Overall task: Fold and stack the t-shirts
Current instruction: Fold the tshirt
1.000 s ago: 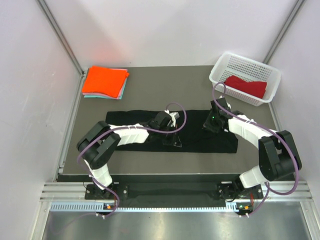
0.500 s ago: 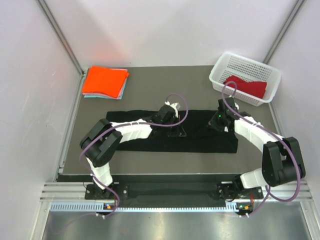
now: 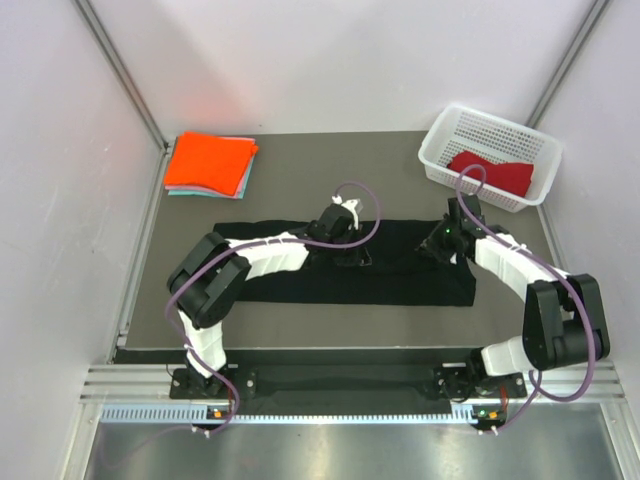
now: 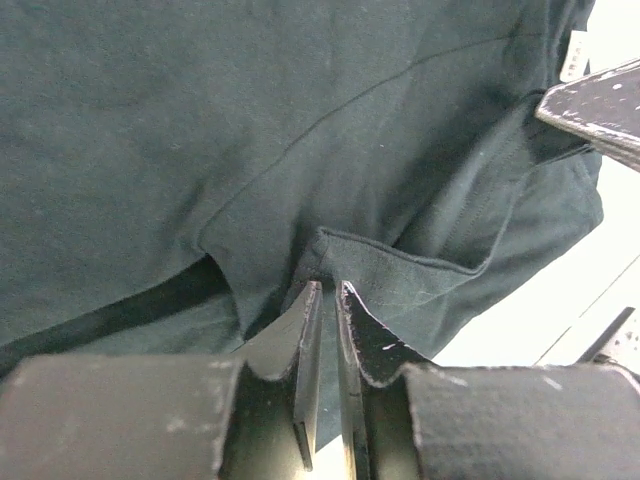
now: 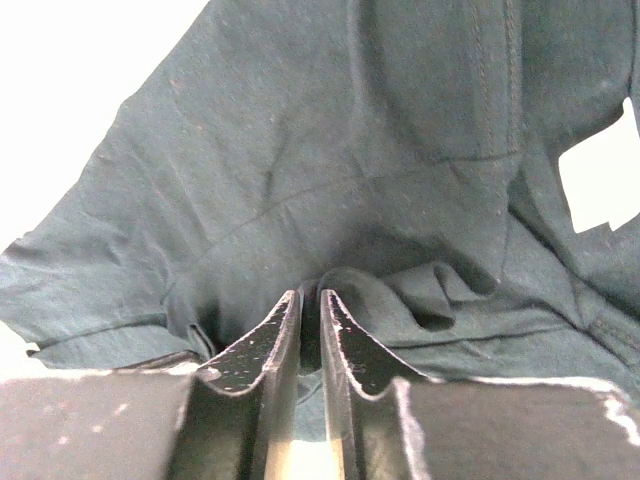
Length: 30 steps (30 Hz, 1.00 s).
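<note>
Top view: four shirts in all. The black shirt (image 3: pixel 400 280) lies as a long band across the middle of the table (image 3: pixel 300 170). The orange shirt (image 3: pixel 208 160) sits folded on the teal shirt (image 3: pixel 232 189) in the upper left of the frame, and only an edge of the teal one shows. The red shirt (image 3: pixel 495 172) lies in the single white basket (image 3: pixel 440 135) at the upper right. There are two arms. The left gripper (image 3: pixel 348 255) is down on the black shirt near its centre, and the right gripper (image 3: pixel 441 247) is down on it towards its right end, near the basket. No writing can be read here.

Left wrist view: the left gripper (image 4: pixel 328 290) is drawn narrow, its fingers (image 4: pixel 305 335) nearly together and empty in front of a raised fold of the black shirt (image 4: pixel 200 130), which fills most of the frame above them. A small pale tag (image 4: pixel 573 55) shows at the upper right, with nothing legible on it.

Right wrist view: the right gripper (image 5: pixel 310 295) is equally narrow, with bunched cloth of the black shirt (image 5: pixel 350 150) caught between its tips at the bottom centre. The shirt spreads upward across the frame.
</note>
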Tool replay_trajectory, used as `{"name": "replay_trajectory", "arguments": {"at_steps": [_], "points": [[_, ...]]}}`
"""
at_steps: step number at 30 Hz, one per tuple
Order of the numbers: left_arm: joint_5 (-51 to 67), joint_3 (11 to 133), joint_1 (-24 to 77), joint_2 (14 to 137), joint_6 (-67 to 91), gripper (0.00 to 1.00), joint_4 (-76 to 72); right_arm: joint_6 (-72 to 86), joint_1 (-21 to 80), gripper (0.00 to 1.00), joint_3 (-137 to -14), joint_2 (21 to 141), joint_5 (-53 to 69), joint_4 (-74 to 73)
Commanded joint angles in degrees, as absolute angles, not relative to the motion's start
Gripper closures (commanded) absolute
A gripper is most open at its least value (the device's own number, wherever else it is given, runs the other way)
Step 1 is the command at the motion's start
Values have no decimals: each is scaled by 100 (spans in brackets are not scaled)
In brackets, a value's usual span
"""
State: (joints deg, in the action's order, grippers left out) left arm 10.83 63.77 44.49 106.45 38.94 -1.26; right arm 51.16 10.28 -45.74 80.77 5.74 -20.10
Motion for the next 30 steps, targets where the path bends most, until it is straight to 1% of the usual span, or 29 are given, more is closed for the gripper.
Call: {"name": "replay_trajectory", "arguments": {"at_steps": [1,4,10,13,20,26,30], "points": [[905,6565,4386,10643,3665,84,-26,5238,932,84,-4772,8138,782,-1652],[931,6592,4368,10687,3621,80,-26,5264,862,84,-4843,8200,774,-1661],[1177,6653,4342,10582,3095,65,149,5335,703,87,-4781,8358,923,-1547],[1423,6759,4281,10573,2831,62,211,5344,703,87,-4711,8376,932,-1494],[2047,6829,4043,10643,2541,57,176,5317,694,87,-4711,8420,975,-1468],[2697,6855,3938,10810,2435,57,44,5317,694,87,-4720,8446,1002,-1441],[3084,6759,3929,10907,2496,59,-376,5326,694,87,-4711,8464,1028,-1424]]}}
